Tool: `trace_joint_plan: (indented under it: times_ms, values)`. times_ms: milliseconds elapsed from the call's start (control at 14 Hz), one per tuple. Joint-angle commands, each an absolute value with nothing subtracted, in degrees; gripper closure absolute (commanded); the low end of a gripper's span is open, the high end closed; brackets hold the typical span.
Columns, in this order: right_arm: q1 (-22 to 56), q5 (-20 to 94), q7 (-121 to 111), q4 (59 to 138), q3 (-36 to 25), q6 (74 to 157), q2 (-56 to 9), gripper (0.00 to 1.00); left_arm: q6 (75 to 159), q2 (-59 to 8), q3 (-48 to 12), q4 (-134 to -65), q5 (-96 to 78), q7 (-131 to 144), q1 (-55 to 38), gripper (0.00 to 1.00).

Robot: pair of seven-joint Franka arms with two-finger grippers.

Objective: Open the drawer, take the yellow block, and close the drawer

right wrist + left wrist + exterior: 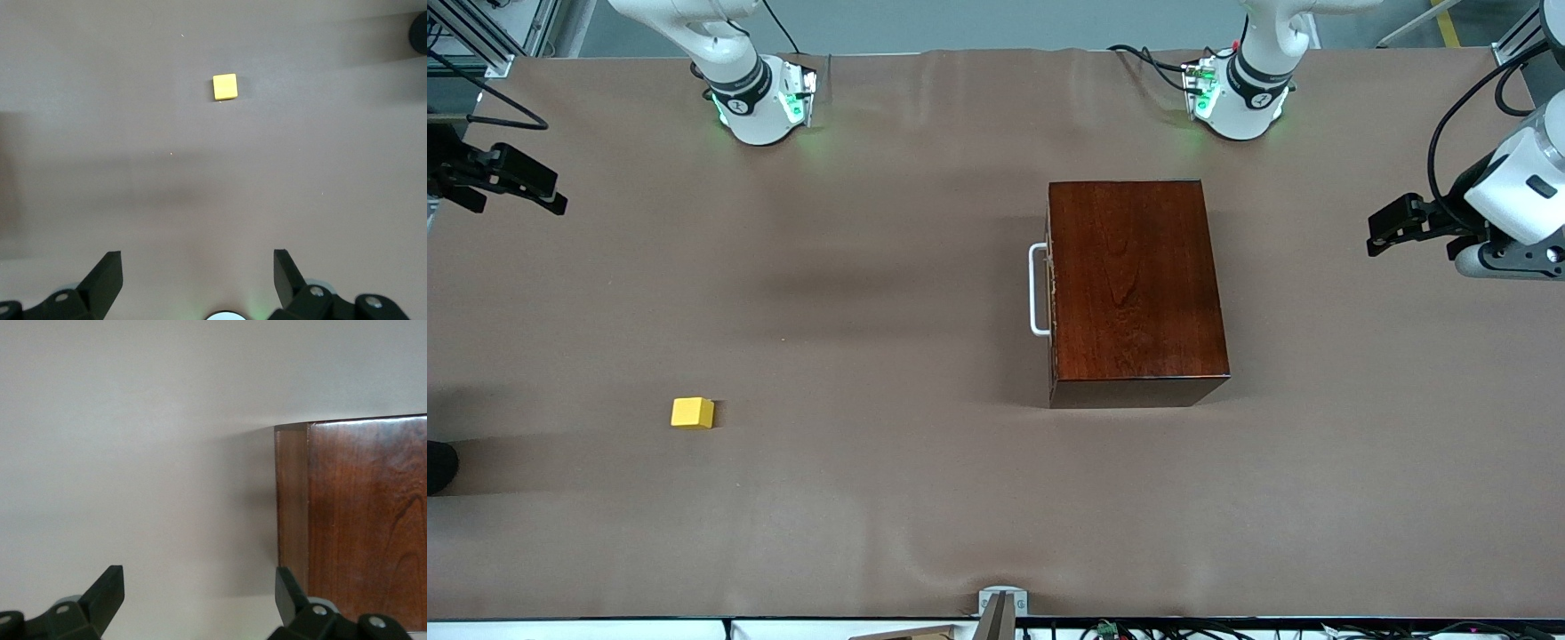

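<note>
- Yellow block: lies in the open on the worktop, toward the right arm's end and nearer the front-camera edge than the wooden box. It is not inside the drawer, and nothing touches it.
- Right gripper: hovers at the edge of the worktop at the right arm's end, jaws apart and empty. In its wrist view the block sits ahead of the fingers, well apart from them.
- Drawer: shut flush in the box, its white handle facing the right arm's end of the worktop.
- Left gripper: hovers near the edge at the left arm's end, beside the box, jaws apart and empty.
- Step in hand, as judged: both arms wait; with the block out and the drawer shut, little appears left to do.
- Next move, if the block is still wanted: lower the right gripper over it, straddle two flat faces, then close.
</note>
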State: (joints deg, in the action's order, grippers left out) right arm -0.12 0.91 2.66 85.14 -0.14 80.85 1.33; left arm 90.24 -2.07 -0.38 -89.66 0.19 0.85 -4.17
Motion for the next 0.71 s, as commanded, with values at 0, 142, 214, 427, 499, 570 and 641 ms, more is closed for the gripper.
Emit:
trace_joint_plan:
  times_ms: [0,142,214,427,499,570,641]
  values:
    - [-0.97,0.44,3.16,85.52,0.44,81.21,1.93,0.0,90.53,-1.23,-0.35,-89.83,1.58,-0.44,-4.04,0.0]
    - [-0.97,0.44,3.16,85.52,0.44,81.04,1.93,0.0,90.7,-1.23,-0.44,-89.91,1.58,-0.09,-4.13,0.0]
    - [-0.97,0.44,3.16,85.52,0.44,81.04,1.93,0.0,90.7,-1.23,-0.53,-89.91,1.58,0.09,-4.13,0.0]
    - [-0.97,0.44,3.16,85.52,0.44,81.21,1.93,0.0,91.32,-1.23,-0.53,-89.91,1.58,0.53,-4.13,0.0]
    - [-0.97,0.44,3.16,85.52,0.44,81.12,1.93,0.0,91.32,-1.23,-0.53,-89.91,1.58,0.53,-4.13,0.0]
    - [-1.05,0.44,3.16,85.52,0.44,81.04,1.93,0.0,91.32,-1.23,-0.53,-90.0,1.5,0.53,-3.96,0.0]
    - [-1.14,0.44,3.16,85.52,0.35,80.86,2.02,0.0,91.32,-1.23,-0.44,-90.0,1.49,0.53,-3.87,0.0]
